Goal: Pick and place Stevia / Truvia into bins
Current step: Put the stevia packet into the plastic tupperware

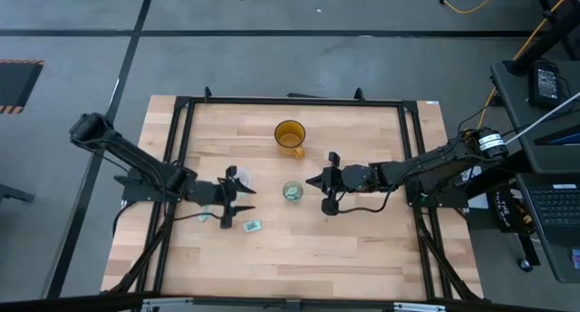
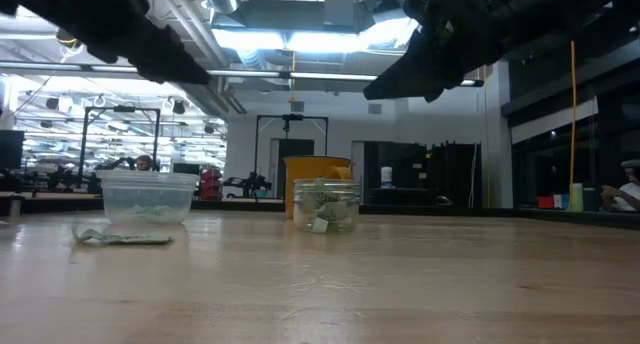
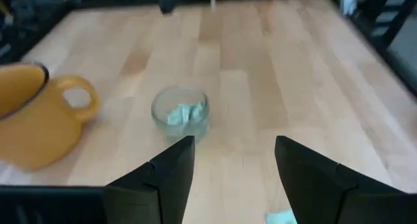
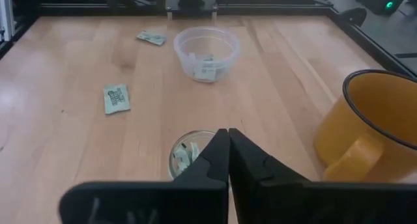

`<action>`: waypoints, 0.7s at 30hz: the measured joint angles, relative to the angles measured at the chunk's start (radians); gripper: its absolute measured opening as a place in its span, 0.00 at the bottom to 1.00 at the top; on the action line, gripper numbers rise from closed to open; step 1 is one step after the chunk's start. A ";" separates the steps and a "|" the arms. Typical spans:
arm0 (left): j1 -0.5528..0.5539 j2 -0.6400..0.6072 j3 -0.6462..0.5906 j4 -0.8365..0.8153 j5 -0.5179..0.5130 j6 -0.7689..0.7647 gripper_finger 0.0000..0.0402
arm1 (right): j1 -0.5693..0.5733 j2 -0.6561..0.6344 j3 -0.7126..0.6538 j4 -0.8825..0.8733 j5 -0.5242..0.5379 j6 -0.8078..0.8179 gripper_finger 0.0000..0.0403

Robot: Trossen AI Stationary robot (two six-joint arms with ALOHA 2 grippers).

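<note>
Two pale green sachets lie flat on the wood: one point(image 4: 116, 98) point(image 1: 252, 226) near the table's middle, another point(image 4: 151, 37) close to the left arm. The clear plastic cup point(image 4: 206, 51) point(image 2: 148, 196) holds at least one sachet. The smaller grey cup point(image 3: 180, 111) point(image 1: 292, 191) also holds sachets. My left gripper point(image 3: 234, 155) point(image 1: 242, 199) hovers open beside the clear cup, pointing at the small cup. My right gripper point(image 4: 228, 136) point(image 1: 312, 180) is shut and hovers just right of and above the small cup, with nothing seen between its fingers.
An amber mug with a handle point(image 1: 290, 136) point(image 4: 371, 129) stands beyond the small cup, toward the far edge. A black frame point(image 1: 290, 102) runs round the table. Bare wood stretches along the near side and to the right of the cups.
</note>
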 joint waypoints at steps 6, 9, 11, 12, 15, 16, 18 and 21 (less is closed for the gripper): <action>-0.075 0.171 0.185 -0.321 -0.070 -0.178 0.52 | 0.000 0.000 0.000 0.000 0.000 -0.003 0.03; -0.098 0.253 0.263 -0.433 -0.032 -0.260 0.52 | 0.000 0.000 0.000 -0.001 0.000 -0.003 0.03; -0.110 0.300 0.296 -0.472 -0.002 -0.309 0.52 | 0.000 0.000 0.000 -0.002 0.000 -0.003 0.02; -0.115 0.324 0.309 -0.479 0.014 -0.326 0.52 | 0.000 0.000 0.000 -0.002 0.000 -0.002 0.02; -0.130 0.384 0.324 -0.478 0.052 -0.359 0.52 | 0.000 0.000 0.000 -0.003 0.000 -0.002 0.01; -0.134 0.403 0.325 -0.476 0.063 -0.369 0.52 | 0.000 0.000 0.000 -0.003 0.000 -0.003 0.01; -0.141 0.439 0.325 -0.483 0.073 -0.395 0.52 | 0.000 0.000 0.000 -0.003 0.000 -0.001 0.02; -0.151 0.490 0.325 -0.482 0.080 -0.424 0.52 | 0.000 0.000 0.000 -0.003 0.000 0.001 0.03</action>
